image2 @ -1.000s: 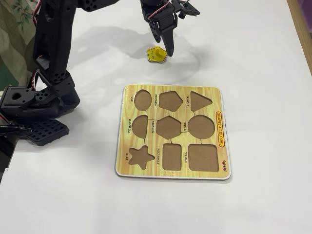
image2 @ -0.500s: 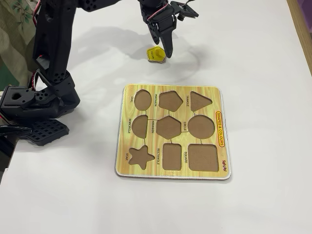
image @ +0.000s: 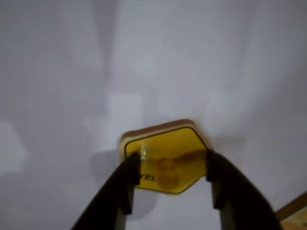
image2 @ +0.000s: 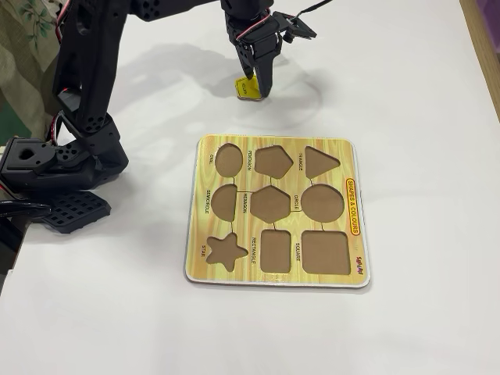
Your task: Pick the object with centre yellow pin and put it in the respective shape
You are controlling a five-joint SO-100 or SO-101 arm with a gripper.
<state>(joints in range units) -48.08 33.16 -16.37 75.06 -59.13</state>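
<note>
Gripper [image: 170, 165] partly open, its two fingers [image: 128, 173] straddling the knob of the yellow piece [image: 165, 155]; firm contact cannot be confirmed. The piece lies flat on the table [image2: 406, 86], just beyond the puzzle board [image2: 275, 209].

White table [image2: 422, 86], perhaps floral cloth [image2: 27, 31] beside it

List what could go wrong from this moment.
1. In the wrist view the end effector straddles the knob of the yellow pentagon piece; closing could push the flat piece along the table.
2. The puzzle board has similar pentagon and hexagon recesses; a wrong or rotated placement is possible.
</note>
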